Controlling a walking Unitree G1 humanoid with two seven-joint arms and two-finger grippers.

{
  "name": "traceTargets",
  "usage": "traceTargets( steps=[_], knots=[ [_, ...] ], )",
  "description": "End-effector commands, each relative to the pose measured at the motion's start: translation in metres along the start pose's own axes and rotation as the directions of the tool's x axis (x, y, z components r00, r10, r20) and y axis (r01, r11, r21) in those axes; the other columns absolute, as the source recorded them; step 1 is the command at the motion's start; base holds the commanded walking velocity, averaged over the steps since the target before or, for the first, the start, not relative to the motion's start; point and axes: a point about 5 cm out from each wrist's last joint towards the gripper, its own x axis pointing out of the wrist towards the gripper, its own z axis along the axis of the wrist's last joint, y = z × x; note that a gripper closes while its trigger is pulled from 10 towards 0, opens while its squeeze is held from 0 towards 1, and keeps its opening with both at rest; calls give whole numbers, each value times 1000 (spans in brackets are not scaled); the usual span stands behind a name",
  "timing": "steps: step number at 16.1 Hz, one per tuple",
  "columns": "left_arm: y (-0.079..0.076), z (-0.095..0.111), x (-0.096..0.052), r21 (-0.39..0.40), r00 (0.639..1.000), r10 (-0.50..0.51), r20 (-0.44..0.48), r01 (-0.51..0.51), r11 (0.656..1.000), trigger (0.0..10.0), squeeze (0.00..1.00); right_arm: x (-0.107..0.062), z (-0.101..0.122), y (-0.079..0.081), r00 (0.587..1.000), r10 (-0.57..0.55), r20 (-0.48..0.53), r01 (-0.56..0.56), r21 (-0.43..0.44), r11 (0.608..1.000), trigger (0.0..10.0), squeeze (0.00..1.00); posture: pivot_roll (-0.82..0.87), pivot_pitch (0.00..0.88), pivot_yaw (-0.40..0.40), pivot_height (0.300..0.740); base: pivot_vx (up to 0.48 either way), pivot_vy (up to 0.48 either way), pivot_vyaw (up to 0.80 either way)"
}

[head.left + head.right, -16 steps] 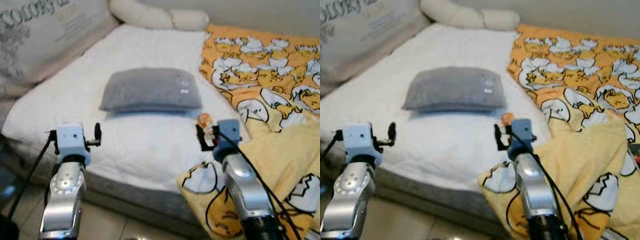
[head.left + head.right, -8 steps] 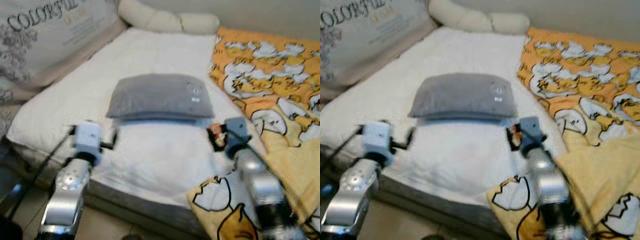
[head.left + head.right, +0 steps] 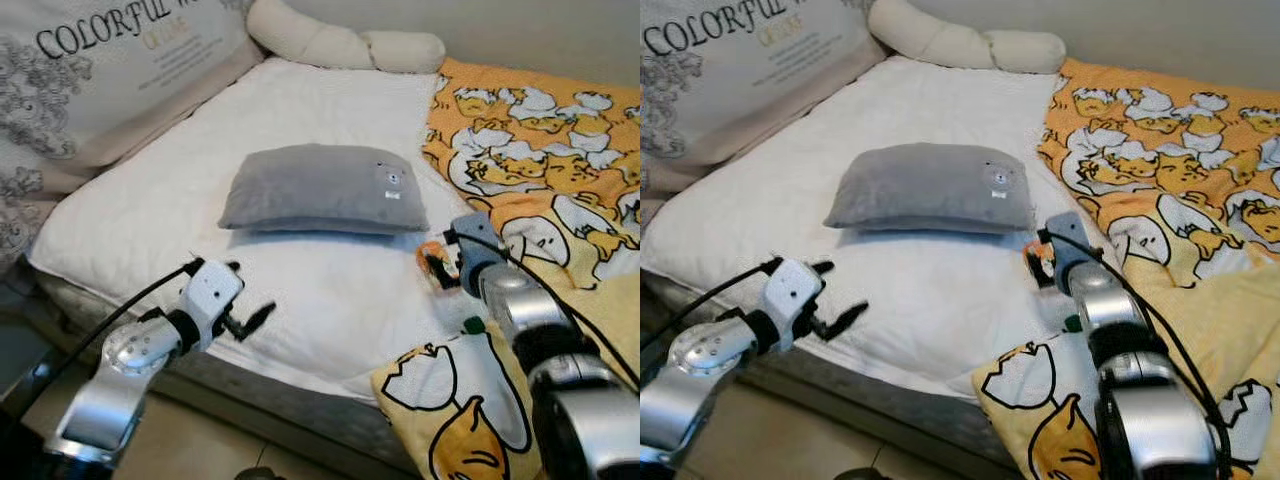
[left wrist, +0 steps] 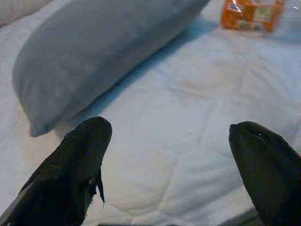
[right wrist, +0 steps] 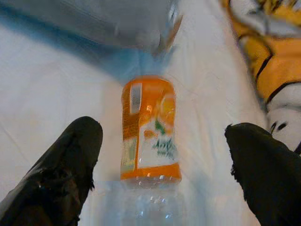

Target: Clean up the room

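Orange-labelled and otherwise clear, the small plastic bottle point(image 5: 149, 129) lies on its side on the white quilted mattress point(image 3: 330, 290), just beside the near right corner of the grey rectangular pillow point(image 3: 322, 188) and close to the edge of the yellow duck-print blanket point(image 3: 545, 170). The right gripper point(image 5: 162, 162) is reached out directly over it, its two black fingers spread wide apart with the bottle lying in the gap between them. In the right wrist view the bottle's long axis runs straight away from the gripper, along the line of its reach and crosswise to the direction in which the fingers would close, so they should meet its round sides rather than its ends. The left gripper point(image 4: 174, 155) hovers over the near edge of the mattress, also spread open and holding nothing, with the bottle well apart from it beyond the pillow's corner. The right arm is plainly the nearer one, and lowering it onto the bottle looks the likely pick.
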Motion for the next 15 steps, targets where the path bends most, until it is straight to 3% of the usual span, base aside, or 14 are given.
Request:
traceTargets(
  steps=[1, 5, 9, 11, 12, 15],
  knots=[
    [-1, 6, 0, 21, 999, -48, 2, 48, 999, 10000, 0, 1, -1, -4, 1000, -6, -26, 6, 13, 1000, 10000, 0, 171, 9, 35, 740, 0, 0, 0],
    [-1, 7, -14, 41, 992, -126, -28, 127, 991, 10000, 0, 1, -24, -11, 991, -52, -120, 60, 64, 996, 10000, 0, 246, 87, 43, 740, 0, 0, 0],
    [-2, 6, -31, 46, 987, -146, -69, 149, 988, 10000, 0, -2, -46, -18, 977, -134, -166, 140, 29, 990, 10000, 0, 317, 139, 57, 740, 0, 0, 0],
    [-1, 7, -37, 45, 986, -142, -82, 146, 988, 10000, 0, -2, -50, -16, 978, -127, -164, 143, 93, 985, 2275, 0, 331, 147, 62, 740, 0, 0, 0],
    [0, 8, -38, 46, 986, -144, -81, 148, 988, 10000, 0, -2, -49, -17, 979, -126, -157, 143, 101, 985, 0, 0, 336, 148, 64, 740, 0, 0, 0],
    [-2, 13, -39, 50, 982, -176, -75, 180, 982, 10000, 0, -2, -48, -17, 980, -127, -153, 147, 129, 981, 0, 0, 336, 143, 65, 740, 0, 0, 0]
  ],
)
